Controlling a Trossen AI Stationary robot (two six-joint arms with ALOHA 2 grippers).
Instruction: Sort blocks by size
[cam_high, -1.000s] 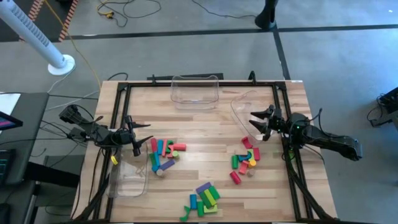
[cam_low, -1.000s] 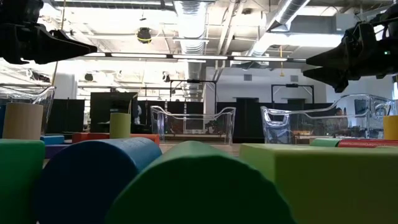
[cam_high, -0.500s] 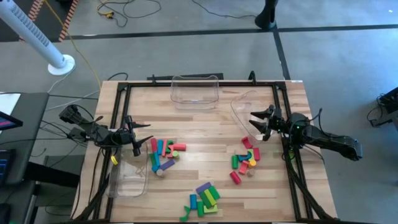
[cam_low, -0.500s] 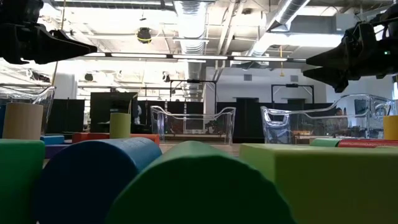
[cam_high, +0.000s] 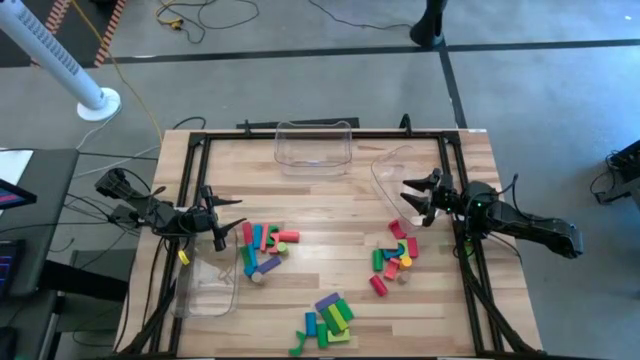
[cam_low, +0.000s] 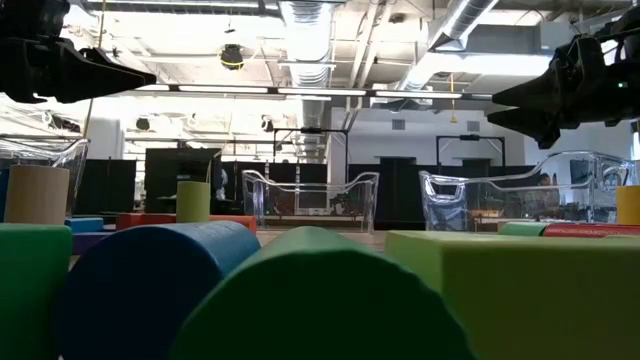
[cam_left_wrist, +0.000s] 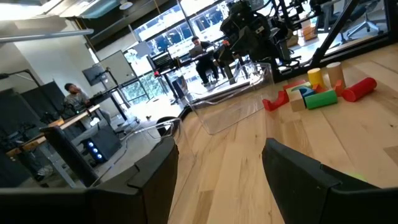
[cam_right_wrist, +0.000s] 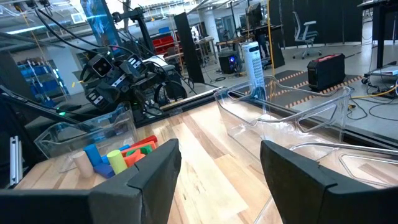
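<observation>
The blocks lie on the wooden table in three loose groups: a left group (cam_high: 264, 246), a right group (cam_high: 394, 258) and a near group (cam_high: 327, 320), which fills the front of the low view (cam_low: 300, 300). My left gripper (cam_high: 228, 222) hovers open and level just left of the left group, over the far end of a clear bin. My right gripper (cam_high: 407, 197) hovers open and level above the table, just past the right group, beside another clear bin. Nothing is between either pair of fingers (cam_left_wrist: 217, 180) (cam_right_wrist: 217, 180).
Three clear bins stand on the table: one at the far middle (cam_high: 313, 148), one at the far right (cam_high: 393, 172), one at the near left (cam_high: 207, 285). A black frame (cam_high: 190, 140) runs around the tabletop. Bare wood lies in the table's middle (cam_high: 330, 215).
</observation>
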